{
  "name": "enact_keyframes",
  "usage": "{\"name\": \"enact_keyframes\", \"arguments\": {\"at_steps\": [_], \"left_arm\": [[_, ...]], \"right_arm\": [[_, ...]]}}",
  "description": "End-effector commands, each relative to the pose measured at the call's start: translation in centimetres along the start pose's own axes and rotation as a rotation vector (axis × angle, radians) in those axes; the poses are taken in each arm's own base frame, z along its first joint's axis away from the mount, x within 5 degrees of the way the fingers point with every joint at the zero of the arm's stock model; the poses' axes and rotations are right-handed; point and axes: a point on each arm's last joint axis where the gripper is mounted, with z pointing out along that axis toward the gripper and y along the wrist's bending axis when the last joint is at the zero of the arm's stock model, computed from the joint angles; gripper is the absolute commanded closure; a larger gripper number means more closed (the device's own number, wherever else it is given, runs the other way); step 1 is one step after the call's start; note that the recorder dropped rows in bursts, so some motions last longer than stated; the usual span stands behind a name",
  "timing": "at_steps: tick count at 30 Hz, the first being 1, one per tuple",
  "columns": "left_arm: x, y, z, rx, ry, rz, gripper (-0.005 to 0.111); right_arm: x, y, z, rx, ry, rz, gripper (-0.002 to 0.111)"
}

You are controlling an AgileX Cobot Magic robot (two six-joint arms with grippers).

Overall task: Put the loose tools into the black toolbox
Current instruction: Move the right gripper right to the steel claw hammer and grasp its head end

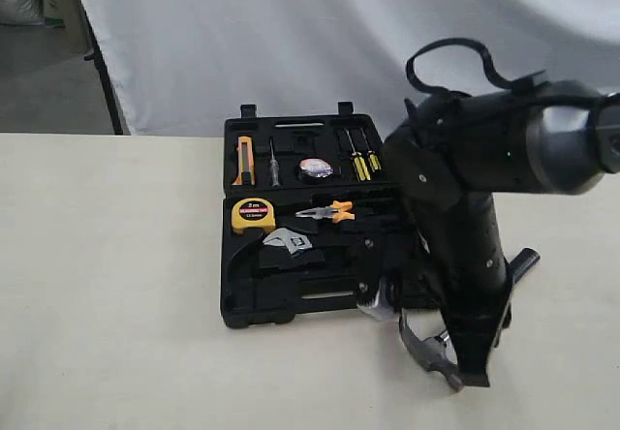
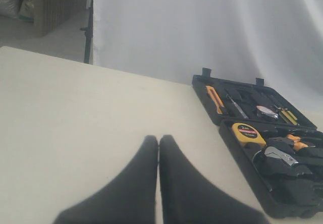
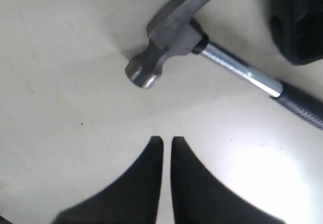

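The black toolbox point(image 1: 242, 306) lies open mid-table. The silver-headed wrench point(image 1: 289, 244) rests in its near half and the small tape roll point(image 1: 315, 168) in its far half. The steel claw hammer point(image 1: 429, 349) lies on the table by the box's front right corner, partly hidden under my right arm point(image 1: 465, 256). In the right wrist view the hammer's head point(image 3: 166, 37) is a short way ahead of my right gripper point(image 3: 167, 139). That gripper is open by a narrow slit with nothing in it. My left gripper point(image 2: 159, 139) is shut and empty over bare table, away from the toolbox point(image 2: 237, 151).
A yellow tape measure point(image 1: 253, 215), orange-handled pliers point(image 1: 334, 211), an orange knife point(image 1: 243, 159) and yellow screwdrivers point(image 1: 360, 164) sit in the box's recesses. A white sheet point(image 1: 291, 33) hangs behind the table's far edge.
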Motion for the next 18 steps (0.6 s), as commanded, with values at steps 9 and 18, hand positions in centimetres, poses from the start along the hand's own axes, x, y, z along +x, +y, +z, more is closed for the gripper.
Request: {"name": "enact_keyframes", "arguments": {"at_steps": [9,18], "left_arm": [[-0.2,0.1,0.0,-0.021,-0.02,0.0,0.106],[-0.2,0.1,0.0,-0.021,-0.02,0.0,0.106]], "right_arm": [[-0.5,0.3,2.7,0.127,-0.093,-0.218,0.044],[-1.4,-0.2,4.0,0.202,-0.095,-0.366,0.044]]}}
